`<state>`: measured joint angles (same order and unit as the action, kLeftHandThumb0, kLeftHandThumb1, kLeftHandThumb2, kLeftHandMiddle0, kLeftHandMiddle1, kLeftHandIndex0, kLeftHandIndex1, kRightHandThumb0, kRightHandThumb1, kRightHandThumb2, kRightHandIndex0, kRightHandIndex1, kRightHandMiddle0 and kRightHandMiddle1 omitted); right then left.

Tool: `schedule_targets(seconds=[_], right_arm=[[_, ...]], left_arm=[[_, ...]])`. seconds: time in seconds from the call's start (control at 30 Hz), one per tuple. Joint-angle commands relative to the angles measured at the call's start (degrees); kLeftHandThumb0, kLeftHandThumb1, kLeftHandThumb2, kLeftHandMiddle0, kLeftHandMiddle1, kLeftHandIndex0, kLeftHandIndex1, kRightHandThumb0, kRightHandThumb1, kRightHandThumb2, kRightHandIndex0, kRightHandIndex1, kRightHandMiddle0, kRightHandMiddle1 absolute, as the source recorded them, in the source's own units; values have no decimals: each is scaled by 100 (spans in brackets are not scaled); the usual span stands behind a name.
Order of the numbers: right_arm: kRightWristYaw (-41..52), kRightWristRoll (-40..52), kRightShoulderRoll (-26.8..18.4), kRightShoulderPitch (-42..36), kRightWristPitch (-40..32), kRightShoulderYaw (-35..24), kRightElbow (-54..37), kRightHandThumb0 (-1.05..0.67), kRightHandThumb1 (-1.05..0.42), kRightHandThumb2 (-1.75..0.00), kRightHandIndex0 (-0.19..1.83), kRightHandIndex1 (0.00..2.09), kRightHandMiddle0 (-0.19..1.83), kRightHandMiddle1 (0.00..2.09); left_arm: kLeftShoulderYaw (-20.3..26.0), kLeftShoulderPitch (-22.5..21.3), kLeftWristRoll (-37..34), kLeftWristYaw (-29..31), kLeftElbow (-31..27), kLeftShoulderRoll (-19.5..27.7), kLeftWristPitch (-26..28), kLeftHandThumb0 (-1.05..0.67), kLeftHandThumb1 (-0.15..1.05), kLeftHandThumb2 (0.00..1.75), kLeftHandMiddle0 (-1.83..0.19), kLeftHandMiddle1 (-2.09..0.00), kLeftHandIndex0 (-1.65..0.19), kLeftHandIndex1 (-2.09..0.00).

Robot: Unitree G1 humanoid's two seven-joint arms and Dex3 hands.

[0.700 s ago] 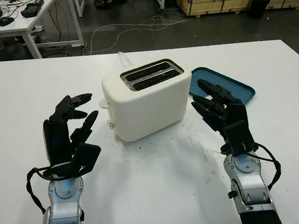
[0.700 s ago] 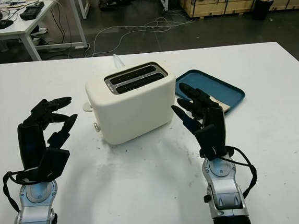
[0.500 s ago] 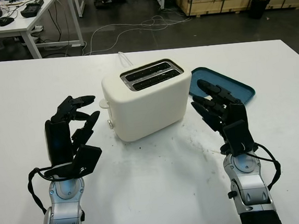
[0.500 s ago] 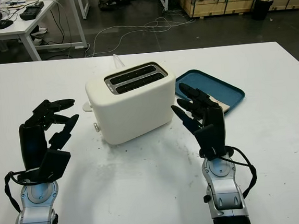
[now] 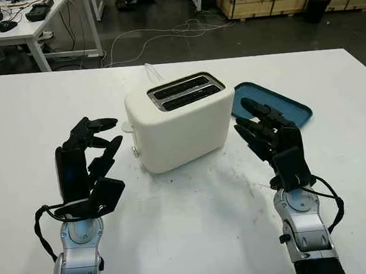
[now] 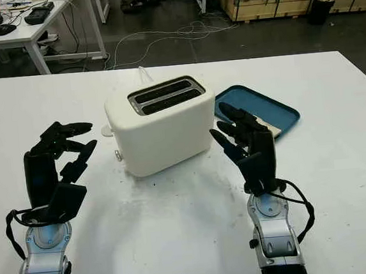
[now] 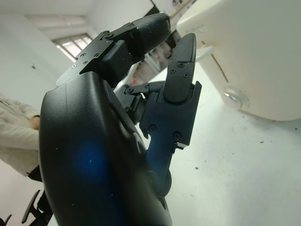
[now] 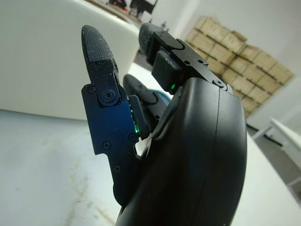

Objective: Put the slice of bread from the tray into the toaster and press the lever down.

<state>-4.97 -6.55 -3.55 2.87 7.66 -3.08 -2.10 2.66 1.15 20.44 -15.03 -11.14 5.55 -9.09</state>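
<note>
Since a moment ago my left hand point(image 5: 86, 165) has stayed in place; right hand point(image 5: 274, 143) unchanged. Both hold nothing, left fingers curled, right fingers apart, flanking the toaster on the white surface point(image 5: 197, 225). Toaster slots run left-right, angled a bit away on the right. Bread slice point(image 6: 271, 128) lies on the blue tray point(image 6: 277, 109) right of the toaster, mostly hidden behind my right hand. Lever point(image 5: 126, 126) on the toaster's left end.
</note>
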Motion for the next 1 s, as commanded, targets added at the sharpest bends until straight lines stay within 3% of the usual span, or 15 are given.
schedule_targets(seconds=[0.0,0.17,0.47,0.77,0.97], right_arm=[[-29,-93,-229,-10,474,-139,-161,-55,-87,0,75,17,75,0],[-473,-954,-900,177,1256,-458,17,-50,-88,-1,72,14,73,0],[-1598,-2456,-2322,1061,1886,-425,2060,-40,-78,0,70,7,69,0],[-1524,-2925,-3350,1954,1952,278,3879,-44,-75,0,66,2,64,0],[-1500,-3413,-3728,2593,2068,1094,4799,-58,-74,0,58,0,54,0]], left_arm=[[-4,-85,15,-43,75,5,-121,-36,92,11,-58,-140,-64,-82],[-5,-90,-23,-18,56,-17,-67,-37,92,12,-57,-139,-63,-82],[-21,-79,18,-8,15,-11,-20,-37,92,12,-58,-139,-63,-82],[-17,-104,-15,-4,44,-7,-62,-37,92,12,-58,-140,-63,-81],[-21,-125,15,-13,42,-4,-49,-38,92,12,-59,-139,-64,-81]])
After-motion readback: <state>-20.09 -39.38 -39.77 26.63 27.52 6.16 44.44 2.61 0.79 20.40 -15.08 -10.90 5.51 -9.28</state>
